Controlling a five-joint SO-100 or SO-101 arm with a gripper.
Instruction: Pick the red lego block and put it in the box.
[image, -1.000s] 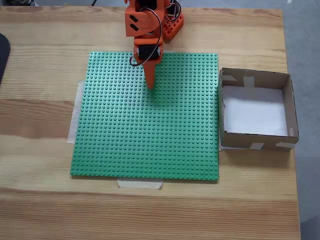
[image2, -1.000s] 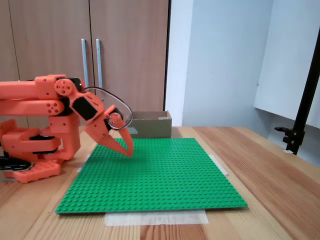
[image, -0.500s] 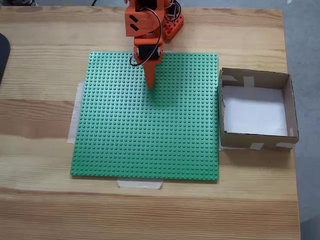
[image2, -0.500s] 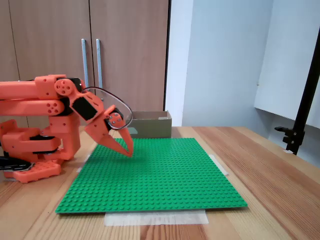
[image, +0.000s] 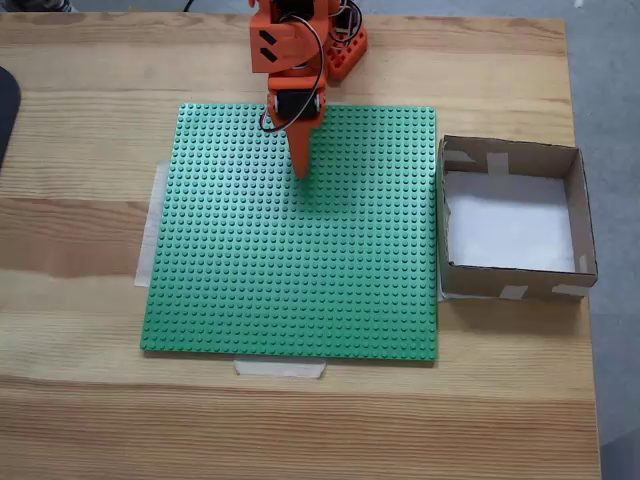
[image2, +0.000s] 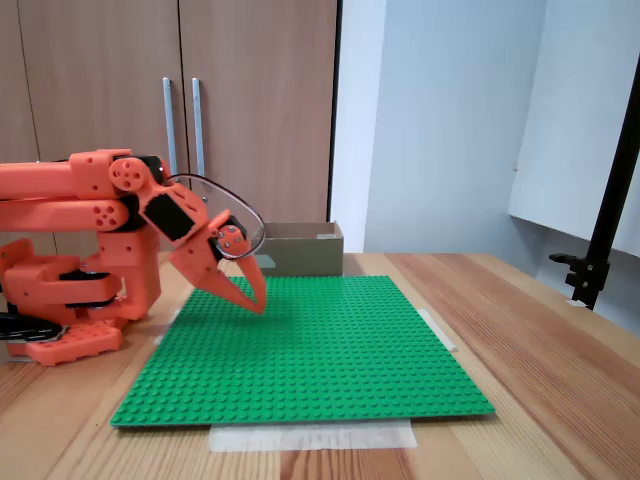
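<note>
My orange gripper (image: 301, 172) points down over the far part of the green baseplate (image: 290, 290), its two fingers closed to one tip with nothing between them. In a fixed view from the side, the gripper (image2: 260, 306) hangs just above the baseplate (image2: 330, 360), left of the middle. The box (image: 512, 154), brown cardboard with a bare white bottom, stands against the baseplate's right edge, well to the right of the gripper. From the side, the box (image2: 300, 250) sits behind the gripper. The red lego block is out of view.
The arm's base (image: 340, 50) sits at the table's far edge, and from the side it (image2: 60, 300) is at the left. A dark object (image: 5, 110) lies at the left edge. Pale tape (image: 280, 368) holds the baseplate down. A black stand (image2: 600, 240) rises on the right.
</note>
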